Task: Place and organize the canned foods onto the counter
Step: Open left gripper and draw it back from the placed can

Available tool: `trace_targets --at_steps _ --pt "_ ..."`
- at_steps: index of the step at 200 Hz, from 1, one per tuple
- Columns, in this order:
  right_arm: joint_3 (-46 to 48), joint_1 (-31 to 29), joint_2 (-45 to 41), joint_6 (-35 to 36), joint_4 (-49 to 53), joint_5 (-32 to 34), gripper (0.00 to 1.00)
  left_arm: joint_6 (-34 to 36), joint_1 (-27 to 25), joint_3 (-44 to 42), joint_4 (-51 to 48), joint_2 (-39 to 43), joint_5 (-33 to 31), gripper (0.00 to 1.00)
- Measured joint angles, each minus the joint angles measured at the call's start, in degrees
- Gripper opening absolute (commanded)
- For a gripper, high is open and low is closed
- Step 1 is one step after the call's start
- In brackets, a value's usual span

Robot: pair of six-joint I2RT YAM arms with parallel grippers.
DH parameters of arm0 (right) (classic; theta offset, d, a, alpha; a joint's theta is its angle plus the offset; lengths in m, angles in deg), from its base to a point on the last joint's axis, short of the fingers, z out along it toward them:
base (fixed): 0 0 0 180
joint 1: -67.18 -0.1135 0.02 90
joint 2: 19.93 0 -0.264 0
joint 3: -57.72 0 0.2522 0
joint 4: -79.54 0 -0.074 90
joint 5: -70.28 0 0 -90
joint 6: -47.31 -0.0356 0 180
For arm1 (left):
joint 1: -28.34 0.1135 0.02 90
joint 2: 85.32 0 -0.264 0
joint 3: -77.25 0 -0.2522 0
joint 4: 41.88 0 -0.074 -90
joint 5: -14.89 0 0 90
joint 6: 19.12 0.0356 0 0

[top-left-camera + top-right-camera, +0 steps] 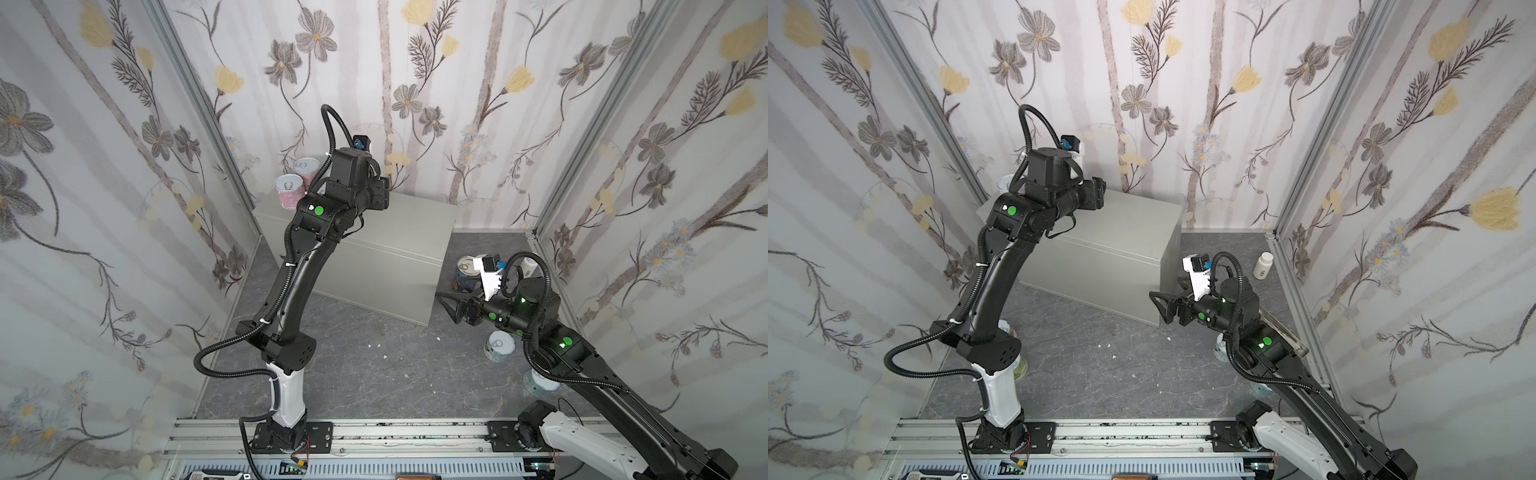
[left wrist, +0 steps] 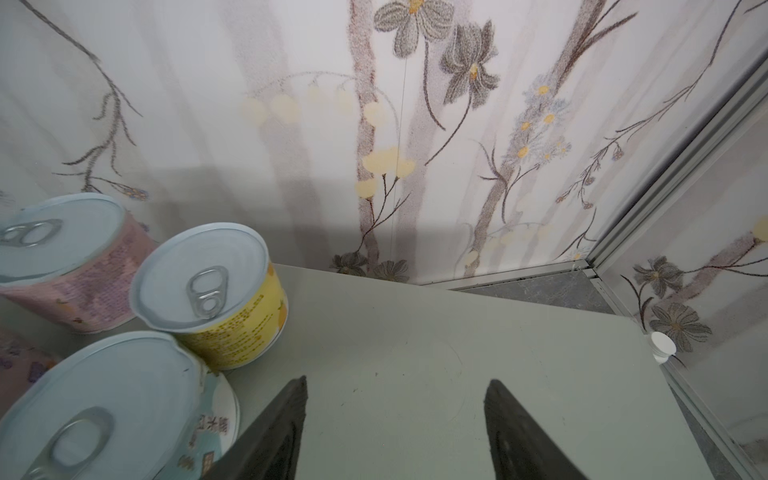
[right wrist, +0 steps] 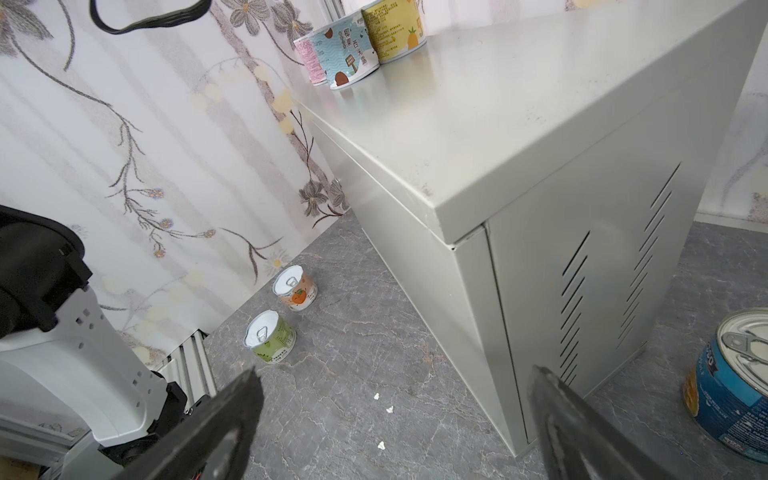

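The worktop [image 1: 415,216] had loads of bare space, with the placed cans bunched at its far left corner. The left end effector [image 2: 397,382] hung over it, fingers apart with nothing between them, and one finger was right beside the teal can [image 2: 108,407]. My worry was that a sloppy pull-away could've clipped that can and shoved it into the yellow can [image 2: 216,299] and pink can [image 2: 62,266] packed next to it.

The right end effector [image 3: 395,374] was wide open and empty, low by the worktop's corner, so a careless swing might've bumped it. The blue can [image 3: 731,395] stood on the floor nearby.

The right wrist view best showed the green can [image 3: 270,340] and orange can [image 3: 296,289] on the floor by the wall. The arm hid the yellow can in both top views. The bottle [image 1: 1263,266] showed plainly in a top view, but the right wrist view missed it.
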Motion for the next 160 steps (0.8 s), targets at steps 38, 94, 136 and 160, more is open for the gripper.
trace_targets --at_steps 38,94,136,160 --pt "0.59 0.00 -0.11 -0.35 -0.04 0.15 1.00 -1.25 0.48 2.73 2.91 -5.16 2.75 0.61" --pt "1.18 0.00 1.46 -0.33 -0.70 0.13 1.00 -2.45 1.07 3.06 8.50 -8.79 2.60 0.61" --pt "1.40 0.00 2.40 0.20 -1.11 0.13 1.00 -2.43 1.99 -2.19 11.74 -9.31 3.54 0.60" --pt "1.57 0.00 2.82 0.68 -1.11 0.13 1.00 -2.29 2.80 -5.70 12.48 -8.79 3.98 0.60"
